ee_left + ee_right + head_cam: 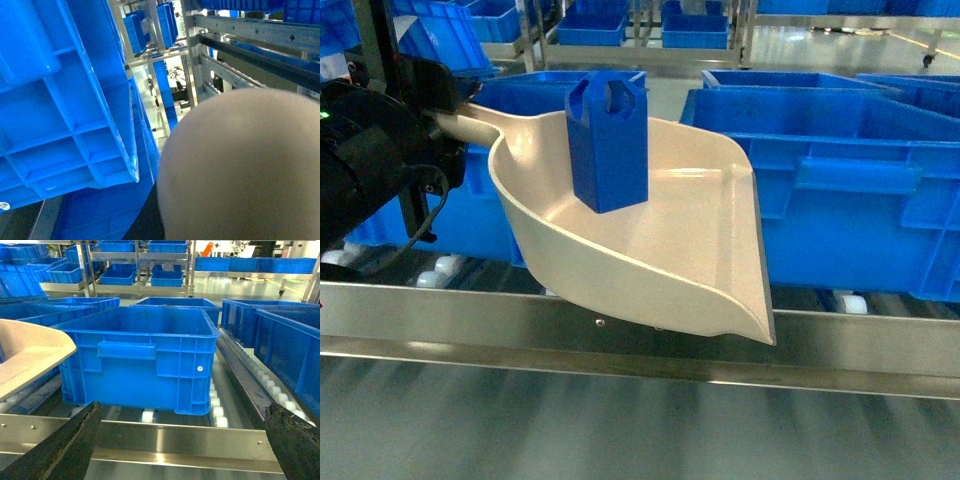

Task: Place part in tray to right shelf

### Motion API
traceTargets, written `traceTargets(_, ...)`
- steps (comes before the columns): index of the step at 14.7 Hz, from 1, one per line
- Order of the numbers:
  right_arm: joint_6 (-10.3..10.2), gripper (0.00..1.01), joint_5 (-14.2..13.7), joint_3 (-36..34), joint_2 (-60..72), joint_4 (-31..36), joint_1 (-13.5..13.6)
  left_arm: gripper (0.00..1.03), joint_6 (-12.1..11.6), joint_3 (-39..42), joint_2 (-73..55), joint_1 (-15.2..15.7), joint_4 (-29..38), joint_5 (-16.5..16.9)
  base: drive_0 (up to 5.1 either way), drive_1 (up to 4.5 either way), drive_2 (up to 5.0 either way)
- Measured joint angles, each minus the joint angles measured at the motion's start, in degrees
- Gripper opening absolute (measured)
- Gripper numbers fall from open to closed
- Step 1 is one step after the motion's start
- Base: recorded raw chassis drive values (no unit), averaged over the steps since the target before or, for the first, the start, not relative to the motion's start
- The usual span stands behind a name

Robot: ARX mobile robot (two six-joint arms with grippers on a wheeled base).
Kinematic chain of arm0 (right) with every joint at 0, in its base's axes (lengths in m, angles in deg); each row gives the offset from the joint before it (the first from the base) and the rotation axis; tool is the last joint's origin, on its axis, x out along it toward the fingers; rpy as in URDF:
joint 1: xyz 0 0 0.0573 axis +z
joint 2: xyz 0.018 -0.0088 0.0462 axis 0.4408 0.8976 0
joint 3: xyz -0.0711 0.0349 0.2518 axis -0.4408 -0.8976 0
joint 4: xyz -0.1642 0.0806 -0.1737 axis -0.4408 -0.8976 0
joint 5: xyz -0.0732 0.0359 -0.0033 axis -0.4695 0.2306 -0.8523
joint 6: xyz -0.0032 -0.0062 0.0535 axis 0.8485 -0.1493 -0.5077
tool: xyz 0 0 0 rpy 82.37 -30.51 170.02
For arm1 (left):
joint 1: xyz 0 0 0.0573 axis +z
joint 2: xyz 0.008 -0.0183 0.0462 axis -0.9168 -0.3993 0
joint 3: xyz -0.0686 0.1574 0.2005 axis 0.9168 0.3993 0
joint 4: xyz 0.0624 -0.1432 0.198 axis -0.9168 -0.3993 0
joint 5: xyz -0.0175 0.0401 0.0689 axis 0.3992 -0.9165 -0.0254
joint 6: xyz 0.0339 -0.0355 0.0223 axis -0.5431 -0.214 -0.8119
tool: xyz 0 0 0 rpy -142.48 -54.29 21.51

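Front rail (620, 335) of right shelf nearest camera, tray (650, 265) lip overhanging it. Left gripper (445, 110) at handle end, probably clamped on tray handle — jaws hidden, cannot tell. Part (608, 140) upright in tray, well right of that claw. Right gripper (182, 450) spread, empty, blue crate (142, 357) just ahead. Keep tray level, ease forward onto rollers (216, 407) — part top-heavy, tip risk.
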State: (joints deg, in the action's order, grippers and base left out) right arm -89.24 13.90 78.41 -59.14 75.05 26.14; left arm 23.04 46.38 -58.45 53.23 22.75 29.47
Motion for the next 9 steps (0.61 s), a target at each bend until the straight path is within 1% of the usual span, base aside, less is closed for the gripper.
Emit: traceTargets(9,0.00,0.98,0.00,0.00,0.00,0.00,0.00,0.12,0.02,0.00,0.00,0.00,0.00,0.00,0.0,0.00,0.0)
